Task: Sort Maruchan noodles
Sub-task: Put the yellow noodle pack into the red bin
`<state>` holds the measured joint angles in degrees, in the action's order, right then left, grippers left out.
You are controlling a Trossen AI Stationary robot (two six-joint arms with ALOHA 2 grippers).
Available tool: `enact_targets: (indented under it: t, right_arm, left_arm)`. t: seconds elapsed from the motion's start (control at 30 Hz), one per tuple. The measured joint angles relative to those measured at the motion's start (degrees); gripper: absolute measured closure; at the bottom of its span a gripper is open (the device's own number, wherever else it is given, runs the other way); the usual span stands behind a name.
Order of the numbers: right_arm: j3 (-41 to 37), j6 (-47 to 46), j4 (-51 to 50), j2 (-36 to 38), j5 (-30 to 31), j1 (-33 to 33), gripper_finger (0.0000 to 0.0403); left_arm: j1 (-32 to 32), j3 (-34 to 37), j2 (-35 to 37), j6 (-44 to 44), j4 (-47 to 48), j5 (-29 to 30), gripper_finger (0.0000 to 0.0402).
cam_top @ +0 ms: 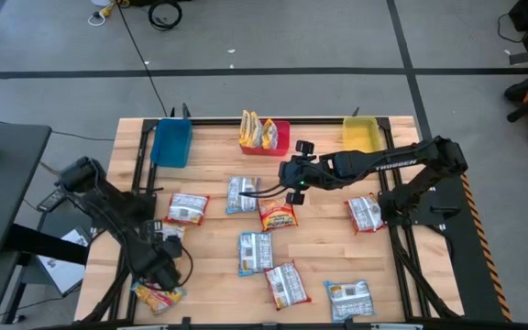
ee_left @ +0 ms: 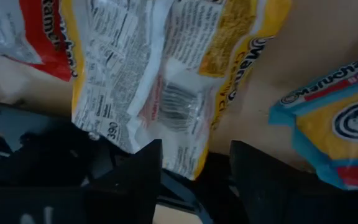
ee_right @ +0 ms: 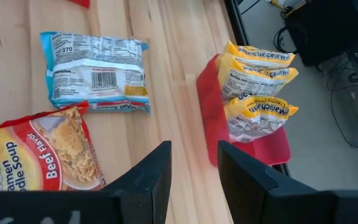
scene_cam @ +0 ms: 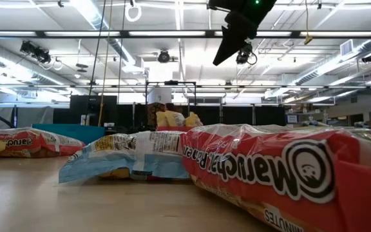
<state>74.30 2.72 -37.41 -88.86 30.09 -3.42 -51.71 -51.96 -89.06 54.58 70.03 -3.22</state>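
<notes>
Noodle packets: about ten lie loose and flat on the wooden table (cam_top: 328,266), scattered across its middle and near edge. Three yellow packets (cam_top: 258,131) already stand on edge in the red bin (cam_top: 279,147) at the far side, packed upright, probably so that several fit.

Yellow packet (ee_left: 166,68), near left corner: lies back side up, barcode showing, just ahead of the left gripper (ee_left: 194,158). The two dark fingers stand apart with a gap between them and nothing in it. The packet's lower edge reaches down toward that gap; whether it touches a finger cannot be told. Judged as the item being approached or let go; the pictures do not settle which.

Red beef packet (ee_right: 33,155), table centre: face up, on the near side of the right gripper (ee_right: 194,165). A blue packet (ee_right: 95,71) lies just beyond it, back side up.

Right gripper: hangs above the table between the red bin and the centre packets, fingers parted narrowly, holding nothing. Likely placed there to reach either the bin or the next packet.

Blue bin (cam_top: 171,142), far left, and yellow bin (cam_top: 360,134), far right: no packets visible inside. With yellow packets in the red bin, colour matching is not being followed there.
</notes>
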Motion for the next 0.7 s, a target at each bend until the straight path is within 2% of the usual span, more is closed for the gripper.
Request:
enact_targets:
  t: [0.13, 0.23, 0.37, 0.53, 0.7]
  right_arm:
    - [0.00, -0.66, 0.02, -0.01, -0.07, -0.03, 0.0269]
    - [0.00, -1.07, 0.04, -0.02, -0.09, -0.07, 0.0269]
    - [0.00, -1.01, 0.02, -0.04, -1.08, -0.04, 0.0269]
    - [0.00, -1.07, -0.01, -0.04, -3.07, -0.33, 0.0269]
    - [0.00, -0.17, -0.02, -0.04, -3.15, -0.61, 0.0269]
  left_arm:
    - [-0.38, -0.02, -2.10, -0.21, -0.21, 0.99, 0.0175]
    - [-1.08, 0.06, -3.19, -0.34, -0.06, 4.57, 0.0154]
    - [-1.32, 3.37, -3.30, 0.26, -2.34, 6.65, 0.0149]
    - [-1.32, 7.84, -2.85, 0.58, -5.87, 5.95, 0.0179]
    - [-1.32, 6.68, -3.08, 0.39, -4.70, 8.55, 0.0241]
